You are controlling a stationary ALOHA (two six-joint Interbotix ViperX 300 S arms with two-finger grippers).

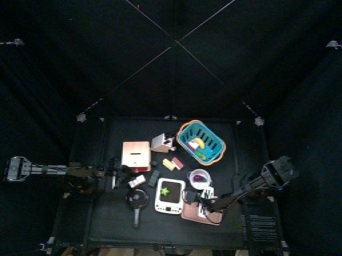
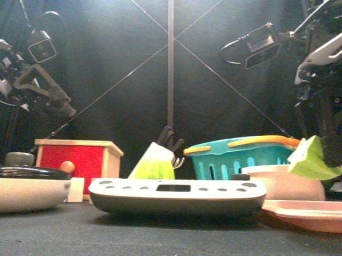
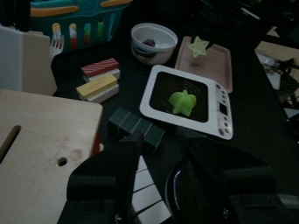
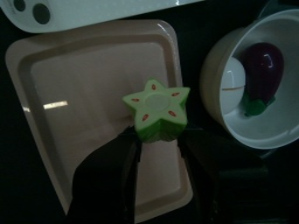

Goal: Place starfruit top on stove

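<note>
The right end effector point(image 4: 156, 144) gripped a green starfruit top point(image 4: 158, 109) between its 2 black jaws, holding it just above a pale pink tray point(image 4: 70, 96) that sat near the counter's front right corner. In the right wrist view the cut face of the starfruit top showed a 5-pointed star shape with small reddish seed marks. Just beside the tray stood a white bowl point(image 4: 222, 96) containing a purple eggplant point(image 4: 261, 66) with a green stem. The white stove point(image 1: 168, 196), a flat toy unit with 1 dark cooking panel, lay to the left of the tray near the counter's front edge, and the left wrist view showed another green piece point(image 3: 183, 99) lying on its dark panel. In the front view the starfruit top point(image 2: 310, 160) hung at the right side, above the tray point(image 2: 310, 212) and to the right of the stove point(image 2: 178, 197). A teal basket point(image 1: 202, 140) sat toward the counter's back right corner, and a wooden box point(image 1: 135, 153) with red sides stood toward the left edge. Red and yellow blocks point(image 3: 97, 77) lay between the wooden box and the stove. The left end effector point(image 3: 163, 179) hovered raised above the counter's left side, beside a dark frying pan point(image 1: 138, 199); I could not tell how wide its jaws stood.
</note>
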